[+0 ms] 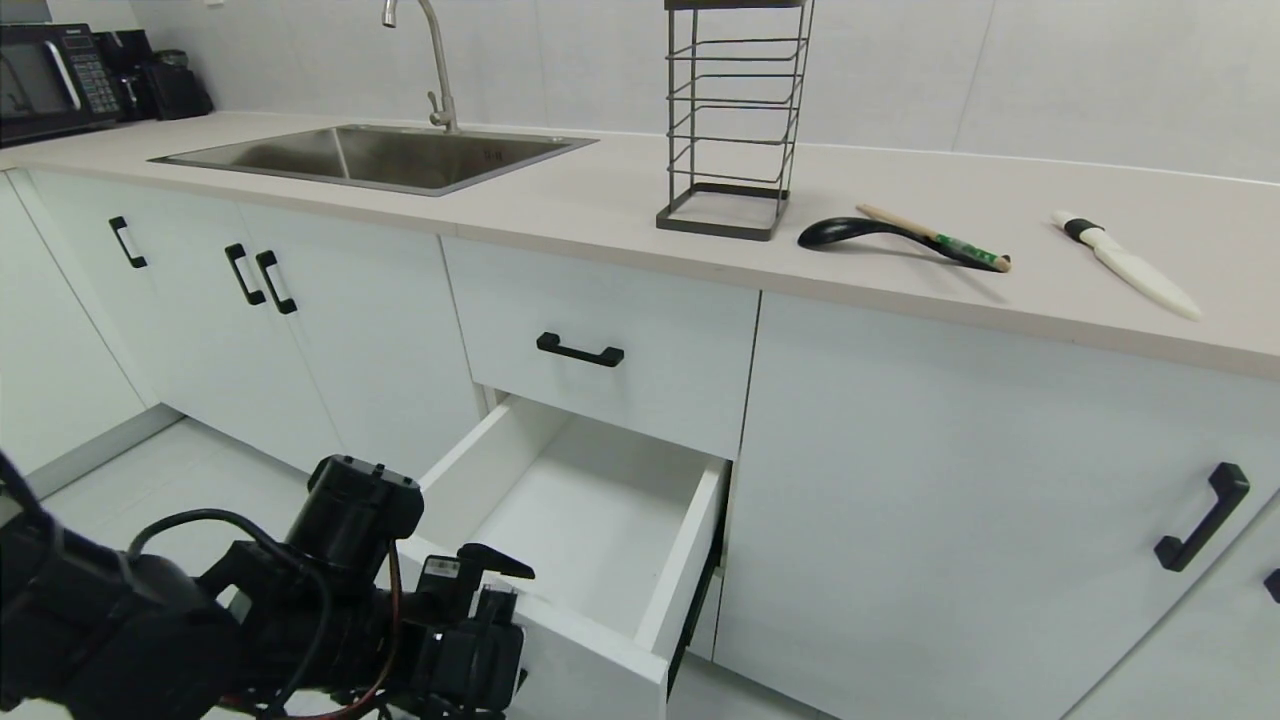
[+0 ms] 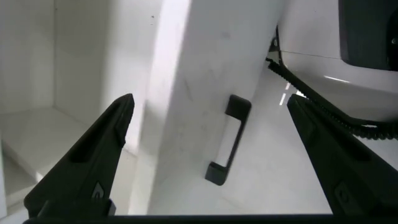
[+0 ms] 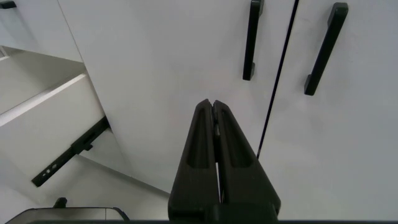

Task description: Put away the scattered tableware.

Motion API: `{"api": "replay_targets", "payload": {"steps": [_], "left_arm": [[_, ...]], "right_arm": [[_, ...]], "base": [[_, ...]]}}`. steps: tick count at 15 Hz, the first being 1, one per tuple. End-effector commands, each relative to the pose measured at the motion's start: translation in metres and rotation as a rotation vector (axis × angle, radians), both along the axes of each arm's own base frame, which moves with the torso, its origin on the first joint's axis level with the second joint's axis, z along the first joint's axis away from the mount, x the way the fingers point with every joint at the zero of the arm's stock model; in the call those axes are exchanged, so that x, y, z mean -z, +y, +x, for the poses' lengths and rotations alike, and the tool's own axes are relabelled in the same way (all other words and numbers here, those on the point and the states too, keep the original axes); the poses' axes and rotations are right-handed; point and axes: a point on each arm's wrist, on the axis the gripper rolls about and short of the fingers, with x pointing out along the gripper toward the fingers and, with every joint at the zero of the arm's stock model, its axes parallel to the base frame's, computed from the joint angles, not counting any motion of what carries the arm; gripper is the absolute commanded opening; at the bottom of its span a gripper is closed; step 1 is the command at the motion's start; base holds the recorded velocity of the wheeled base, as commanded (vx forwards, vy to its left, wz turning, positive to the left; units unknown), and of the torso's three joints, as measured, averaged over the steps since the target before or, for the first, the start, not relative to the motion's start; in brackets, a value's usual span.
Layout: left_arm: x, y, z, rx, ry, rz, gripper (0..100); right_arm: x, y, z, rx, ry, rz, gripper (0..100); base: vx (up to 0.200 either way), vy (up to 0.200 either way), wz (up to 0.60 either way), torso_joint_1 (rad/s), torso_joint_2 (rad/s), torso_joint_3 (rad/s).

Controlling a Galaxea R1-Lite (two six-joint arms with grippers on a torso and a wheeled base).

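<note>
- left pincer [image 2: 211,107] is spread wide just off the face of the lower drawer [image 1: 688,560]. its two fingers stand either side of the black drawer handle [image 2: 227,143] without touching it, a stance that would suit either taking or letting go of the handle.
- right pincer [image 3: 212,107] is pressed shut on nothing and points at a white cabinet door [image 3: 155,56] low beside the drawer, seemingly parked out of the way.
- lower drawer stands pulled out beneath a closed upper drawer [image 1: 600,320]. its white floor is bare where it can be seen, and it is likely open to receive the tableware.
- tableware lies up on the table [image 1: 600,215], well apart from both arms. a black ladle [image 1: 850,232] has a wooden utensil [image 1: 935,240] lying along its handle, and a white knife [image 1: 1130,265] sits farther to the right. a wire rack [image 1: 735,130] stands just beside the ladle.
- hard to make out: whether the wooden utensil, banded green at one end, is a single stick or a pair of chopsticks, and whether it rests on the ladle or only close against it.
- hidden: the lower drawer's near corner, behind its front panel and the left arm, which is cut off at the edge of the head view.
</note>
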Motion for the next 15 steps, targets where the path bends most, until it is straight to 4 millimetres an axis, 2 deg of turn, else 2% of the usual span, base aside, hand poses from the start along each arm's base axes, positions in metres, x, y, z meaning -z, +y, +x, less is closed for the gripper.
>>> {"api": "replay_targets", "payload": {"steps": [1,5,10,12,15], "left_arm": [[-0.014,0.005,-0.013,0.006,-0.052,-0.027,100],[-0.016,0.006,-0.019,0.007,-0.048,-0.037,100],[-0.012,0.006,-0.014,-0.006,-0.045,-0.032,100],[-0.015,0.004,-0.008,-0.012,-0.090,-0.057,100],[-0.030,0.007,-0.017,-0.018,-0.110,-0.103,100]], "right_arm": [[0.000,0.000,0.000,0.000,0.002,0.000,0],[0.000,0.000,0.000,0.000,0.002,0.000,0],[0.000,0.000,0.000,0.000,0.002,0.000,0],[0.000,0.000,0.000,0.000,0.002,0.000,0],[0.000,0.000,0.000,0.000,0.002,0.000,0]], "base": [[0.000,0.000,0.00,0.000,0.00,0.000],[0.000,0.000,0.00,0.000,0.00,0.000],[0.000,0.000,0.00,0.000,0.00,0.000],[0.000,0.000,0.00,0.000,0.00,0.000],[0.000,0.000,0.00,0.000,0.00,0.000]]}}
